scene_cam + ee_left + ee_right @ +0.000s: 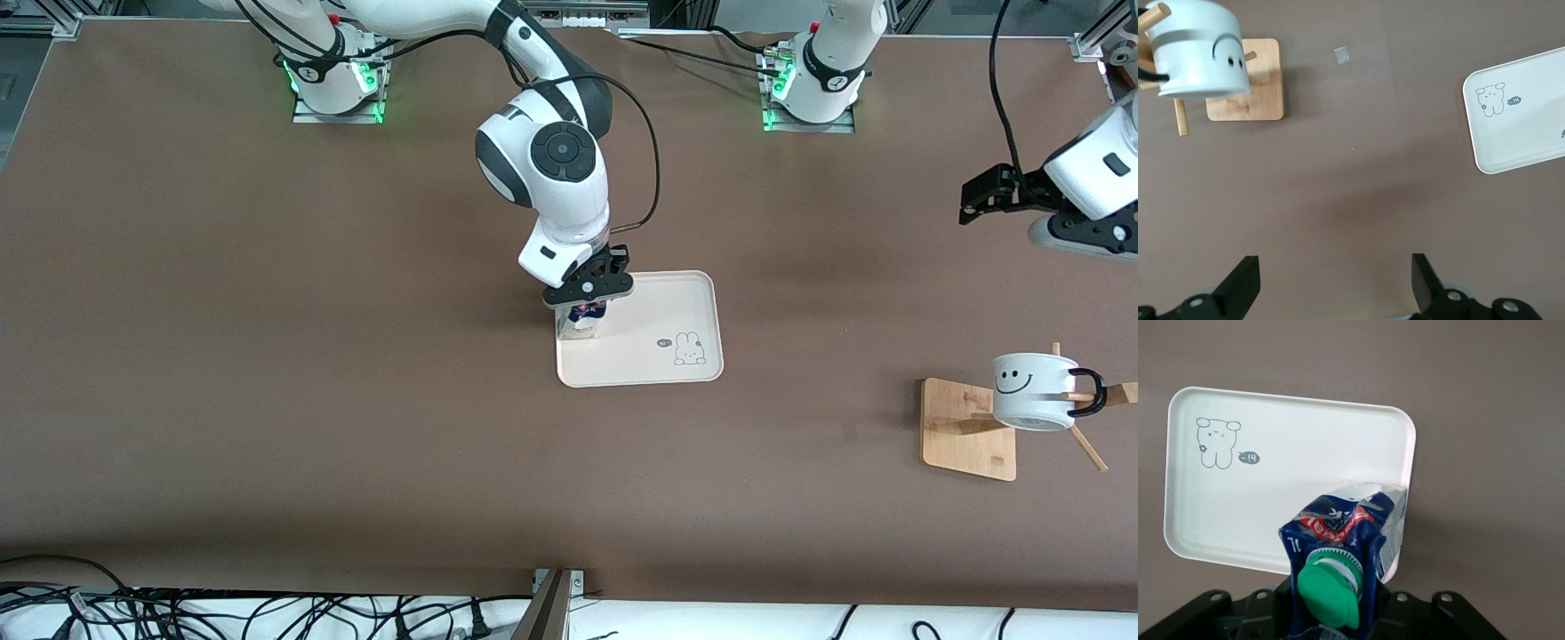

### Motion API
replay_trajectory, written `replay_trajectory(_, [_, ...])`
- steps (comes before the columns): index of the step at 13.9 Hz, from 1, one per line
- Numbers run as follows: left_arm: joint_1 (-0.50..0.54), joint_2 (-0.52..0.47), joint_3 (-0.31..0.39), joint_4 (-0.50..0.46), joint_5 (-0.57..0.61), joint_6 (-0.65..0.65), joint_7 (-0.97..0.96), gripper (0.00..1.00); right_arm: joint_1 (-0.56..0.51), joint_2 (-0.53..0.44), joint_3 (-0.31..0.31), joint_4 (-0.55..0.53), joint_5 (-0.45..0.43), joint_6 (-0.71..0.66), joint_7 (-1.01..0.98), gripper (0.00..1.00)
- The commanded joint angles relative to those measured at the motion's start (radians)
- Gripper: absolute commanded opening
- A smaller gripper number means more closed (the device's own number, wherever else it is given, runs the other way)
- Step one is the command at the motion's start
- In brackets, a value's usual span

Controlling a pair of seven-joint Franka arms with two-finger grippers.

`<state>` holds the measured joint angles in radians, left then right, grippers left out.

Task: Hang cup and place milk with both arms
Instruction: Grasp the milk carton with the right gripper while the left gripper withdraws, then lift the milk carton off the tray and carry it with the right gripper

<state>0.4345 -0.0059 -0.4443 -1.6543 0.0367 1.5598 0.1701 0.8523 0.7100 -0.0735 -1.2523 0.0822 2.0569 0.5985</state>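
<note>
The milk [584,317] [1338,540], a dark blue carton with a green cap, stands at the edge of the white tray [667,311] [1285,493] that faces the right arm's end. My right gripper [589,289] [1335,613] is shut on its top from above. The cup [1034,391] [1201,50], white with a smiley face, hangs by its black handle on a peg of the wooden rack [967,429] [1248,87] near the left arm's end. My left gripper [967,203] [1335,280] is open and empty, raised over bare table, apart from the rack.
The tray bears a small rabbit drawing [687,348] on its part nearest the front camera. A small square of tape [1343,55] lies on the table beside the rack. Loose cables [222,613] run along the table's front edge.
</note>
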Motion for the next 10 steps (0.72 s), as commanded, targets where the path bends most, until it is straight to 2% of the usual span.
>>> replay_trajectory(1, [0.007,-0.032,-0.001,-0.03,-0.02,0.02,-0.037,1.0,-0.004,-0.043,-0.003,0.014,-0.009,-0.058,0.003,0.27])
replay_trajectory(4, [0.006,-0.031,-0.002,-0.029,-0.02,0.019,-0.038,1.0,-0.057,-0.108,-0.003,0.014,-0.001,-0.122,-0.025,0.27])
replay_trajectory(6, [0.004,-0.031,-0.004,-0.028,-0.02,0.019,-0.038,1.0,-0.122,-0.142,-0.002,0.005,0.014,-0.141,-0.129,0.27])
replay_trajectory(8, [-0.005,-0.025,0.002,-0.027,-0.02,0.019,-0.028,1.0,-0.209,-0.158,-0.003,-0.006,0.074,-0.168,-0.256,0.27])
replay_trajectory(9, [-0.045,-0.025,0.015,-0.027,-0.018,0.016,-0.038,1.0,-0.252,-0.17,-0.003,-0.018,0.099,-0.181,-0.332,0.27])
replay_trajectory(10, [-0.106,-0.023,0.072,-0.027,-0.017,0.016,-0.038,1.0,-0.303,-0.179,-0.003,-0.041,0.125,-0.185,-0.403,0.27])
